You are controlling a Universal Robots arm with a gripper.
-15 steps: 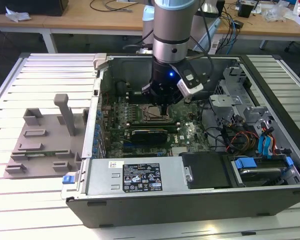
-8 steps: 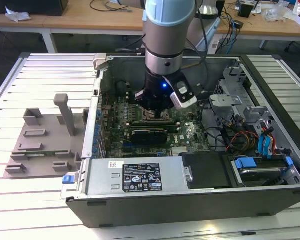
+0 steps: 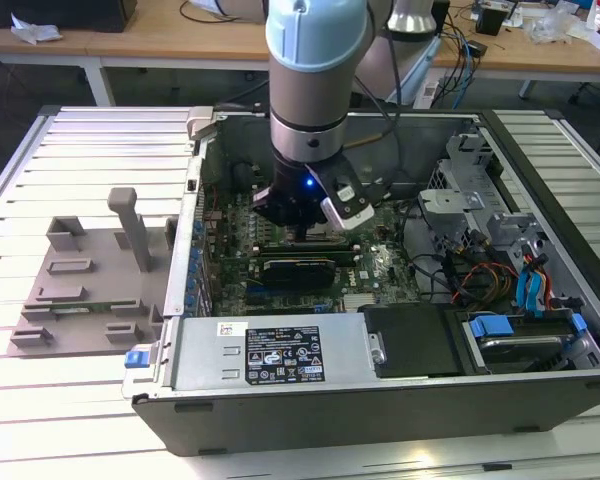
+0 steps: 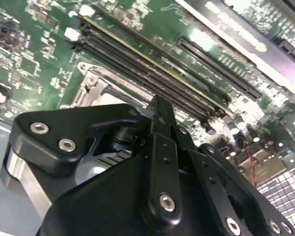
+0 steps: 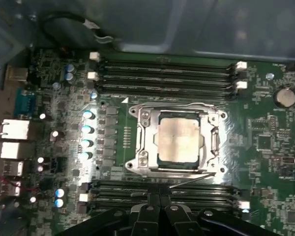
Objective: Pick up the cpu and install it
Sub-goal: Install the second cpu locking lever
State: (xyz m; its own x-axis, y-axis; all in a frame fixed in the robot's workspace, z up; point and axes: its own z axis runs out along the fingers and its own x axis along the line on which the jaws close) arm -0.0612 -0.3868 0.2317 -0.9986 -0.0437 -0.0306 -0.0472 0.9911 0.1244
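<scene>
In the first wrist view the cpu (image 5: 178, 140), a square chip with a dull silver top, lies flat inside the metal socket frame (image 5: 142, 142) on the green motherboard (image 5: 265, 147). My gripper (image 5: 160, 199) hovers just beside the socket over a bank of memory slots, its black fingers pressed together with nothing between them. The second wrist view has the gripper (image 4: 160, 105) pointing down next to the socket's edge (image 4: 96, 91). From the exterior view the gripper (image 3: 300, 215) hangs low inside the open computer case (image 3: 540, 390), above the board's middle.
Memory slots (image 5: 167, 73) run along both sides of the socket. A long black card (image 3: 298, 268) lies on the board nearer the camera. A drive cage and coloured cables (image 3: 490, 240) fill the case's exterior-view right. A grey plastic tray (image 3: 80, 290) sits outside on the left.
</scene>
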